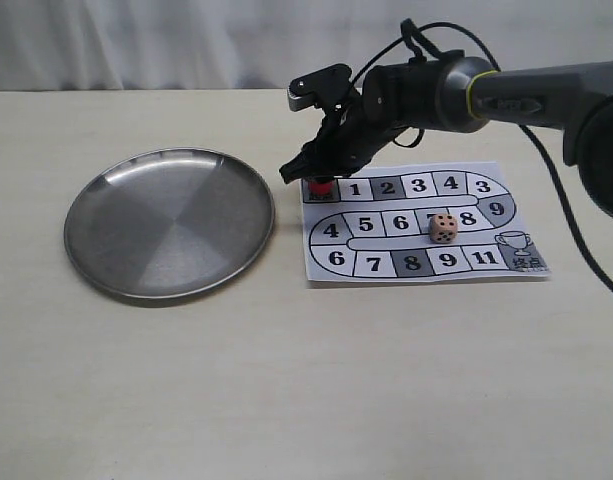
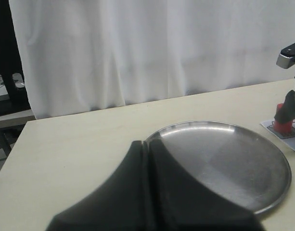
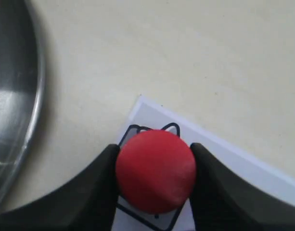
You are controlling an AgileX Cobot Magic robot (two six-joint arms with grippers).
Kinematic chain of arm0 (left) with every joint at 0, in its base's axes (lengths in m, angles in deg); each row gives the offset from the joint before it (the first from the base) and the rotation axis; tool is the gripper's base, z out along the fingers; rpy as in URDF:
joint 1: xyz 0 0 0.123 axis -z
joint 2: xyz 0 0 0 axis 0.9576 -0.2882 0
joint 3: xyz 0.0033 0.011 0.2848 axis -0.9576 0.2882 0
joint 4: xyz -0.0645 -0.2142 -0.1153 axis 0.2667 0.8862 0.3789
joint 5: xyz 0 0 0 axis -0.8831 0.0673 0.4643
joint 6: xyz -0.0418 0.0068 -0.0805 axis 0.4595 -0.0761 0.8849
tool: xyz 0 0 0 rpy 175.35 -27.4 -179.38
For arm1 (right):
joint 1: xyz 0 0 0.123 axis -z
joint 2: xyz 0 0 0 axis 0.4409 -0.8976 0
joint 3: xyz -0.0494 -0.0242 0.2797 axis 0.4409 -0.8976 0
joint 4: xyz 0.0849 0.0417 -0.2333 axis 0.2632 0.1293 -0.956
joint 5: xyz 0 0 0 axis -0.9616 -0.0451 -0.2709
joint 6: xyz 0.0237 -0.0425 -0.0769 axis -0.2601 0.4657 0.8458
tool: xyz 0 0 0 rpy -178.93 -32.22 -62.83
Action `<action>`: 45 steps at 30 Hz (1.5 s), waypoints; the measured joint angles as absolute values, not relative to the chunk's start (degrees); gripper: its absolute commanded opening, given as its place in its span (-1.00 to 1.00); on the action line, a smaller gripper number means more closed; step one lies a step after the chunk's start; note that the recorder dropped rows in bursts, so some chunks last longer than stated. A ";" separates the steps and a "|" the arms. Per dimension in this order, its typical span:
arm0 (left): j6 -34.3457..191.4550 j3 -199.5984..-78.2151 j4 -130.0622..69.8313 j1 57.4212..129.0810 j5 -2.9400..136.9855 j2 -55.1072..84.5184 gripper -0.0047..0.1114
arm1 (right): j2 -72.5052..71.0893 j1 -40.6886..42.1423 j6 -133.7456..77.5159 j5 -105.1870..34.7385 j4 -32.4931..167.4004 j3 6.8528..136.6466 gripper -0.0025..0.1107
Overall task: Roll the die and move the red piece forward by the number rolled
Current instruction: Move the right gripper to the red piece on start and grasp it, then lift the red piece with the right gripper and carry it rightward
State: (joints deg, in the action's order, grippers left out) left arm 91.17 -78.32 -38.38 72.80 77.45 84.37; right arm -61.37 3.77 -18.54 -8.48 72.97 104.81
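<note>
The red piece [image 1: 320, 186] [image 3: 155, 169] [image 2: 283, 124] stands on the start square at the far-left corner of the paper game board [image 1: 486, 235]. My right gripper [image 1: 318, 176] [image 3: 155, 163] reaches across and is shut on it, both dark fingers [image 3: 96, 180] pressed against its sides. The peach-beige die [image 1: 443, 229] lies on the board's middle row, partly covering a numbered square beside the 8, with several black pips on its front face. My left gripper [image 2: 148, 147] is shut with nothing in it, hovering by the plate's near rim; it does not show in the exterior view.
A round steel plate [image 1: 106, 190] [image 2: 253, 144] [image 3: 22, 82] lies left of the board, its rim close to the start square. A white curtain hangs behind the table. Black cables trail from the right arm above the board.
</note>
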 measured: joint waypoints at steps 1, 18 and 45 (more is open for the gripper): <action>91.17 -78.32 -38.38 72.80 77.45 84.37 -0.92 | -61.37 3.77 -18.64 -8.48 72.97 104.81 -0.88; 91.17 -78.32 -38.38 72.80 77.45 84.37 -0.92 | -47.72 7.97 -18.76 -4.60 73.20 105.47 -0.88; 91.17 -78.32 -38.38 72.80 77.45 84.37 -0.92 | -55.96 8.82 -18.76 2.99 70.32 105.36 -0.88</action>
State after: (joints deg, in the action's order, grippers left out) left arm 91.17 -78.32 -38.38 72.80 77.45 84.37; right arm -55.96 8.82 -18.76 2.99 70.32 105.36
